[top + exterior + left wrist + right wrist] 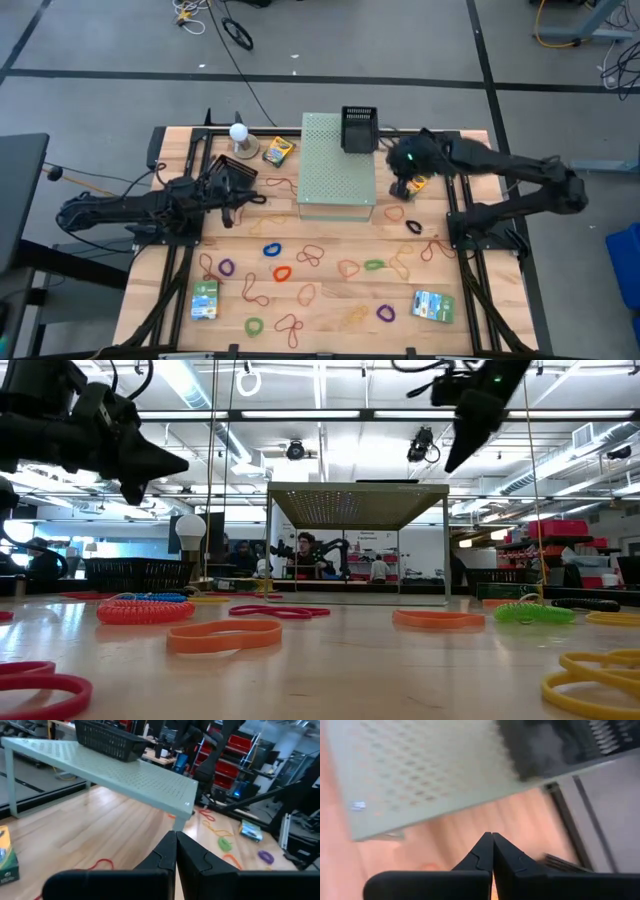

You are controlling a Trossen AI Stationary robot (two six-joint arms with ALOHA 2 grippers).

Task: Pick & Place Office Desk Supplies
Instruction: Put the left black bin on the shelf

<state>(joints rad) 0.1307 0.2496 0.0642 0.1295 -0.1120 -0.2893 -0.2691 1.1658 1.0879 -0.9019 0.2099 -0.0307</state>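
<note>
Both the left end effector (243, 190) and right end effector (402, 186) are pinched empty beside the perforated shelf (337, 165); light, floppy rubber bands (283, 271) scattered before it are best nipped on one strand.

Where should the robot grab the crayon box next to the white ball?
Grab the crayon box across its two long sides, coming straight down from above. It lies flat and angled on the table, so the pincer should turn to match. The white ball stands close beside it.
</note>
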